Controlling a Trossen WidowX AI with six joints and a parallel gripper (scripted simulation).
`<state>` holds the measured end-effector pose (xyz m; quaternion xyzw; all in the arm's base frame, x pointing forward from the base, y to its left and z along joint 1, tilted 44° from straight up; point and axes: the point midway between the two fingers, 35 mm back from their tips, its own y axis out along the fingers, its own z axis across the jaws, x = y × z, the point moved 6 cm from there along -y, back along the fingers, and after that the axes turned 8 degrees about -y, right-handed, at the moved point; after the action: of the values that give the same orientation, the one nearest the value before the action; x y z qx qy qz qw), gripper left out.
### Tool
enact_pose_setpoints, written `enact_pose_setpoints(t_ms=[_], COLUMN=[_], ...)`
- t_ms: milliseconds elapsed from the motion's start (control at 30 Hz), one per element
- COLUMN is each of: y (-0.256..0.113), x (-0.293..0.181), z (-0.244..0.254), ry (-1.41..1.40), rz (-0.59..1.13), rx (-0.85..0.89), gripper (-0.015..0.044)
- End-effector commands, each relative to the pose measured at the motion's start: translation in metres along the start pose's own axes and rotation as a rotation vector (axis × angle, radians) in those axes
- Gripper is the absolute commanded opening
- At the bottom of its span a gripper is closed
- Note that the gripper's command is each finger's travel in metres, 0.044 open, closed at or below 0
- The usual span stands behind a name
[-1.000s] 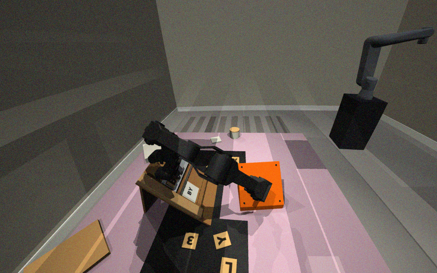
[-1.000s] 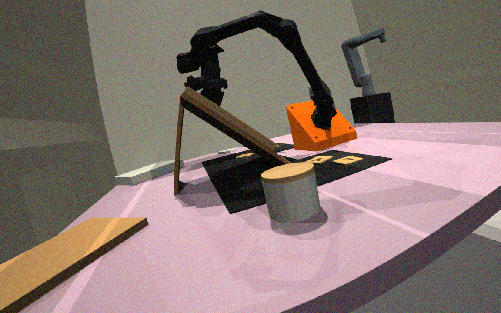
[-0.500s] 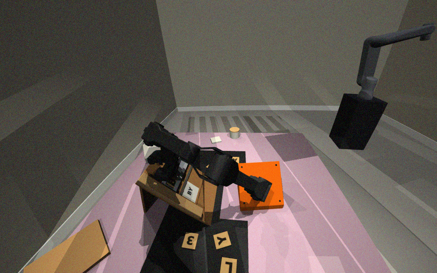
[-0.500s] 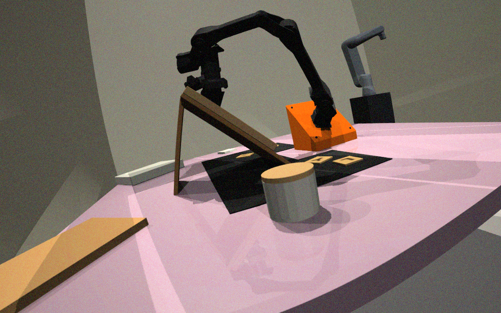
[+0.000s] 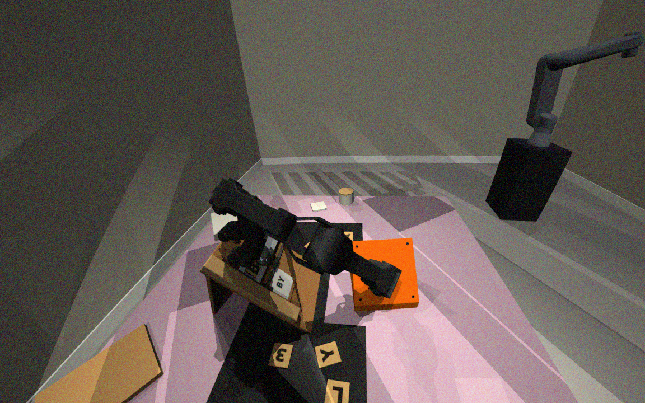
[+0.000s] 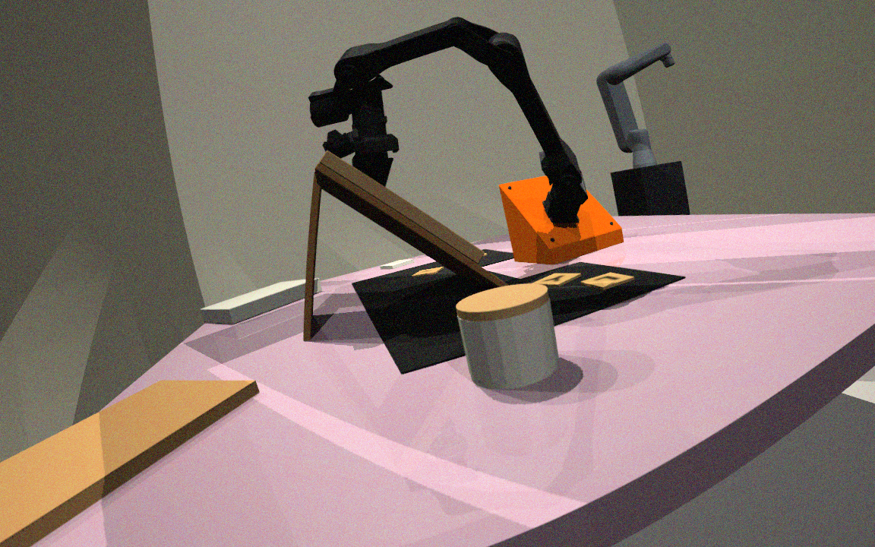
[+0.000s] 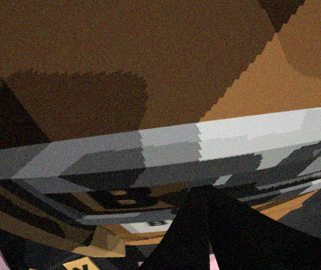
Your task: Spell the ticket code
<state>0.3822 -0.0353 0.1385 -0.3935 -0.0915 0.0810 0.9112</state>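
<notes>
My gripper (image 7: 201,195) is shut and empty, its tips low in the rail beside the B tile (image 5: 253,270) (image 7: 162,196); contact cannot be told. The arm mostly hides the tips in the top view, and the board hides them in the exterior view. The grey rail (image 5: 273,244) (image 7: 243,131) lies across the sloping wooden board (image 5: 249,286) (image 6: 393,221) (image 7: 112,37). The B tile is near the rail's left end in the wrist view. The white ticket (image 5: 281,282) (image 7: 138,227) below it reads BY. A Y tile (image 5: 327,354) (image 7: 81,263), an E-like tile (image 5: 281,355) and an L-like tile (image 5: 337,390) lie on the black mat (image 5: 255,345).
More tiles lie on the mat's other side, including an A tile (image 6: 558,279) and another tile (image 6: 607,279). An orange wedge box (image 5: 384,250) (image 6: 529,210) stands beside the board. A lidded tin (image 5: 346,196) (image 6: 508,339) and a wooden slab (image 5: 114,365) (image 6: 107,442) are on the counter.
</notes>
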Motion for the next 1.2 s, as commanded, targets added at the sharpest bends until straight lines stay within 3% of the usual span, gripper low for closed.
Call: enact_pose_setpoints(t_ms=[0, 533, 633, 833, 1067, 1167], y=[-0.004, -0.020, -0.033, -0.077, -0.113, -0.123], x=[-0.003, -0.017, -0.025, -0.069, -0.124, -0.146], z=[0.001, 0.002, -0.001, -0.005, -0.002, 0.001], ry=[-0.007, -0.006, -0.123, -0.623, -1.197, -1.416], rz=[0.000, 0.001, -0.058, -0.259, -0.424, -0.449], rx=[0.003, 0.003, 0.006, -0.072, -0.330, -0.477], gripper=[0.0000, 0.0000, 0.0079, 0.0236, 0.0420, 0.0440])
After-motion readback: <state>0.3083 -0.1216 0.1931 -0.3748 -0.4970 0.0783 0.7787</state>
